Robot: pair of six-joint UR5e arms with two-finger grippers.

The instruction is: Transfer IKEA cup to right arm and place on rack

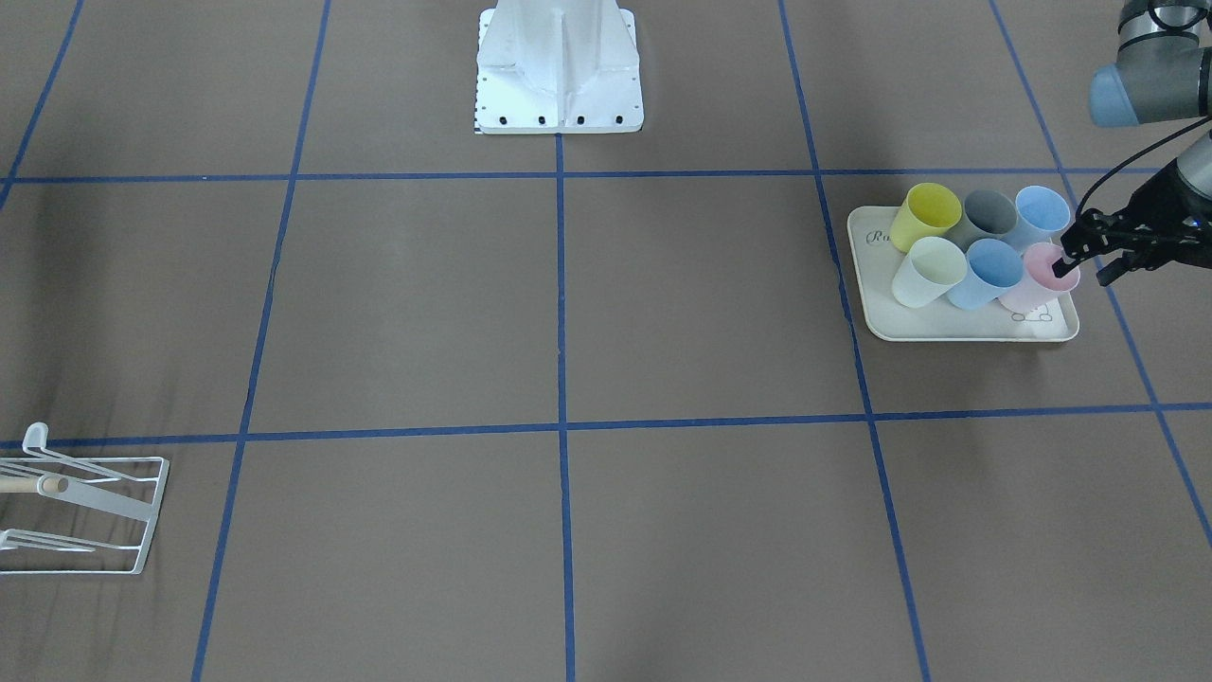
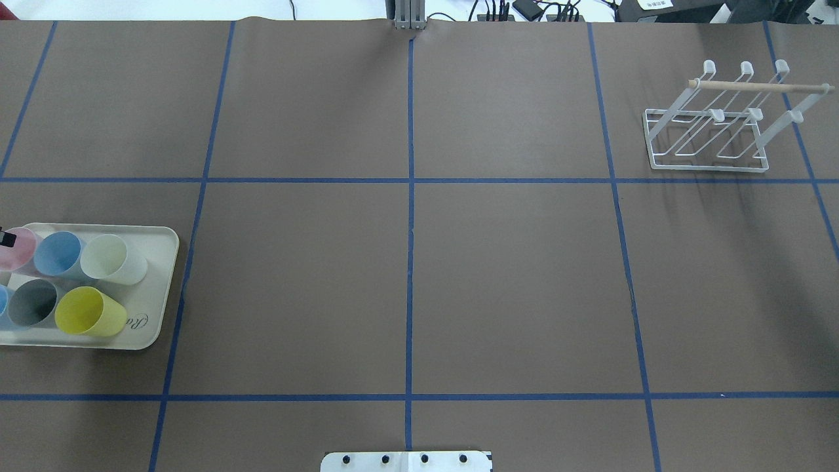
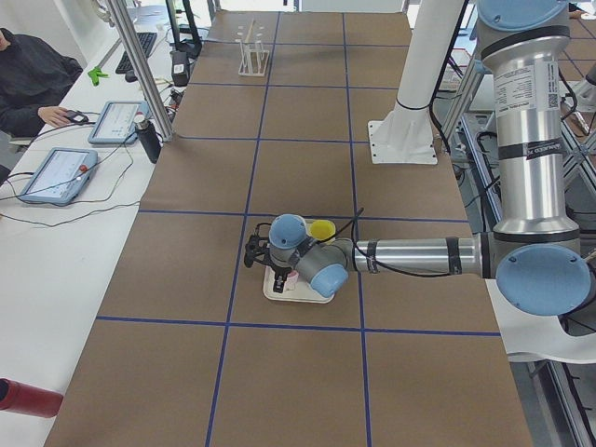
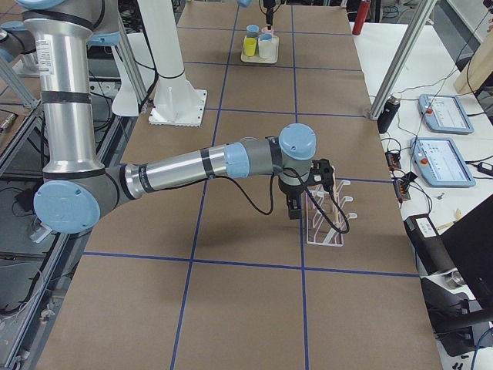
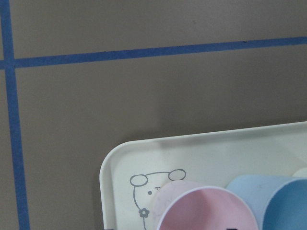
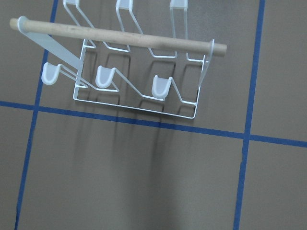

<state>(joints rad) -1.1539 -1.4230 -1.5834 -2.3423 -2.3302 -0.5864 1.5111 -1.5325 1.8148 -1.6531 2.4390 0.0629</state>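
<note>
Since the left gripper (image 1: 1086, 273) hangs at the outer corner of the cream tray (image 1: 947, 327) with its jaws apart, one finger dipping into the mouth of the pink cup (image 1: 1030, 280) and the other outside its wall, the step in hand looks like the pick-up that starts the transfer. To do it well, the jaws should close squarely on that wall, deep enough below the rim that the thin, smooth plastic neither slips nor buckles. The lift should then go straight up before any sideways travel.

Just past the pink cup from the gripper, a blue cup (image 1: 989, 273) stands against it or nearly so. A paler blue cup (image 1: 1042, 210) sits close on another side, so a tilted lift could knock either. Farther out on the same tray stand a whitish cup (image 1: 928, 272), a grey cup (image 1: 989, 213) and a yellow cup (image 1: 928, 213), all mouth-up. This crowding is the main hindrance.

Well apart from the gripper, at the opposite end of the worktop (image 2: 406, 288), the rack (image 2: 708, 141) carries no cup on its prongs. The right arm (image 4: 192, 166) reaches out to it, with the right gripper (image 4: 294, 206) just beside the rack. That gripper shows only in a side view, but it is wide open.
</note>
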